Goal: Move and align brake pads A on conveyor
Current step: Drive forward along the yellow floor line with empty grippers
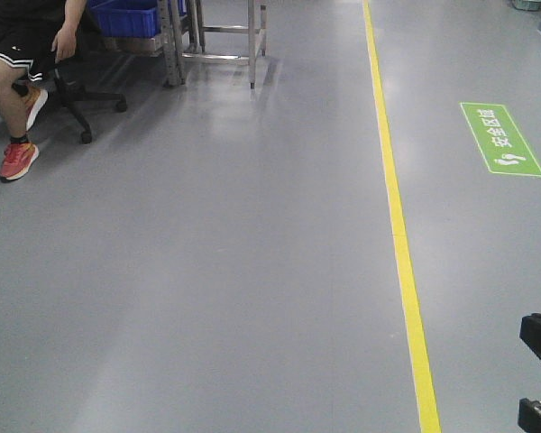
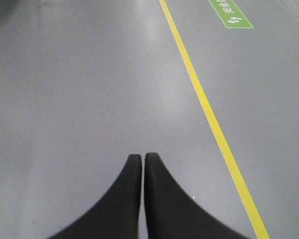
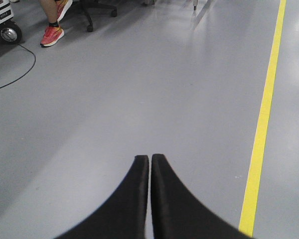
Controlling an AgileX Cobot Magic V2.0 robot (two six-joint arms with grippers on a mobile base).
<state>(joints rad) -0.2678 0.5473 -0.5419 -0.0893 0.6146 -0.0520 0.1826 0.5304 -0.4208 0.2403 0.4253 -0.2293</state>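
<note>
Grey floor (image 1: 252, 271): wide open ahead. Yellow line (image 1: 398, 234): bounds right side. Seated person (image 1: 22, 54), steel frame legs (image 1: 252, 45): far edge. Left fingers (image 2: 132, 172), right fingers (image 3: 139, 172): pressed together, empty. Brake pads, conveyor: whereabouts cannot be told.

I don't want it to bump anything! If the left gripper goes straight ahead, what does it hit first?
Probably only the grey floor. The left gripper, jaws shut, has nothing standing ahead; the yellow line lies off to its right.
</note>
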